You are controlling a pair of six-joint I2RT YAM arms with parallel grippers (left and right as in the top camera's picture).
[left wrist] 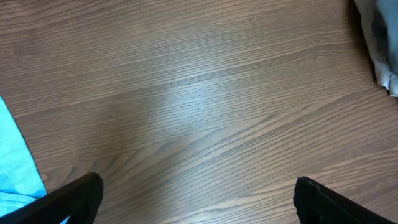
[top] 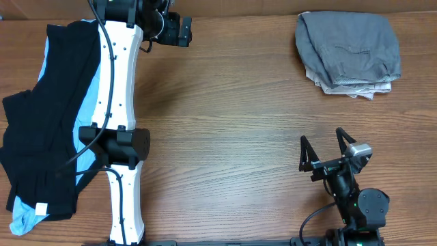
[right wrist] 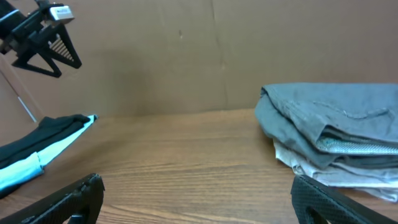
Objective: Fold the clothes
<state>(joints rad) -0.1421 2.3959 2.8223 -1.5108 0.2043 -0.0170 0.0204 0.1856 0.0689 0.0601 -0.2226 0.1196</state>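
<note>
The left gripper (left wrist: 196, 186) is seen wide open in its wrist view. Its two dark fingers (left wrist: 74, 199) stand far apart at the lower corners, and only bare table (left wrist: 199, 93) is found between them. Nothing is held. From above, this gripper is placed near the far edge of the table, at the end of the white left arm (top: 119, 82), which is stretched along the left side.

The right gripper (top: 320, 137) is also spread open and empty. It is low on the right part of the table, with its fingers pointed toward the far side.

The folded grey shorts (top: 348, 41) are laid at the far right corner. They lie on top of a paler piece, probably the beige shorts (top: 355, 87), of which only the edge is shown. In the right wrist view several layers are seen in this stack, but how many garments they belong to cannot be told.

At the left edge the black shorts (top: 41, 137) are spread unfolded over the light-blue garment (top: 87, 92). A blue strip is visible just beside the left arm, and another blue part at the near corner.
</note>
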